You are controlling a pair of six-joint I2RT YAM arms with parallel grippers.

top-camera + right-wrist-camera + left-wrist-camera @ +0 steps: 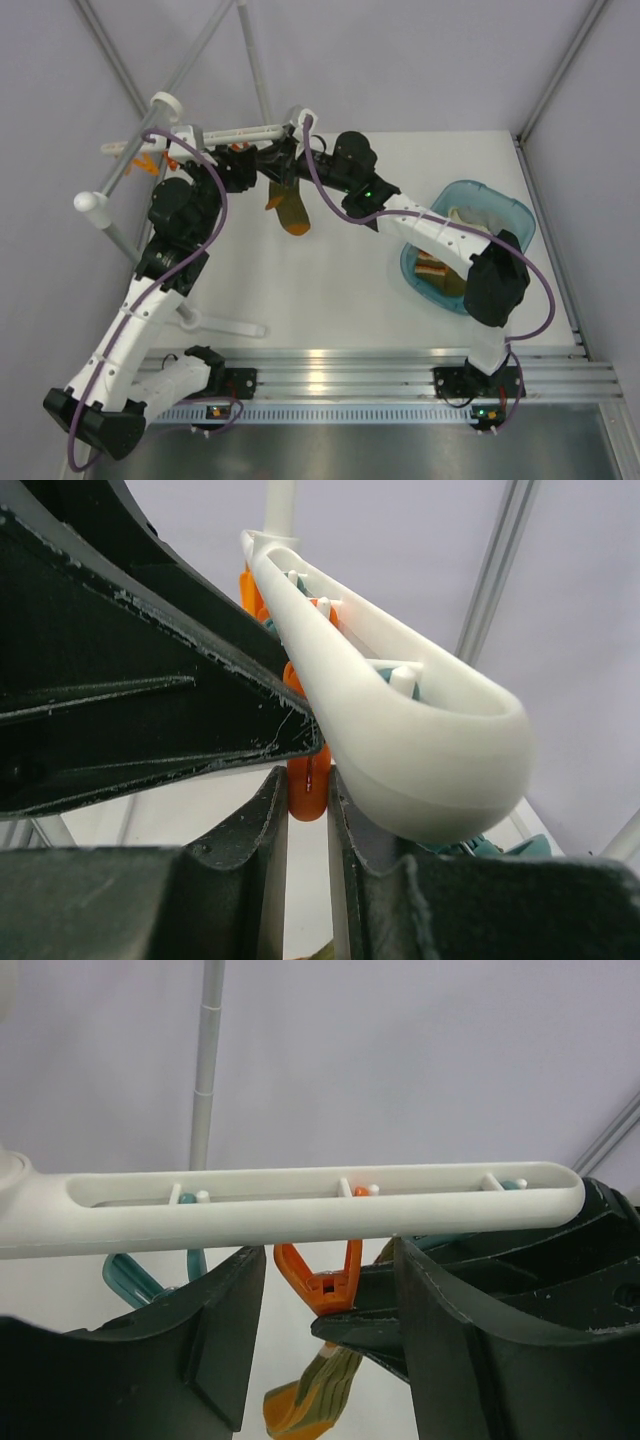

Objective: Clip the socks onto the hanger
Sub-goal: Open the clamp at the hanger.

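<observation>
The white hanger (235,131) (300,1200) (400,720) runs across the far left. One striped olive and orange sock (290,212) (315,1395) dangles from a teal clip at the hanger's right end. My right gripper (292,165) (305,785) is shut on an orange clip's lower end, beside the sock. My left gripper (245,160) (328,1270) stands open, with one finger on each side of the same clip and neither touching it. More socks (432,268) lie in the teal basket.
A teal basket (500,205) sits at the right, under the right arm. Grey-white rack poles (125,170) cross at the far left, with a white foot (225,325) on the table. Teal clips (130,1280) hang further along the hanger.
</observation>
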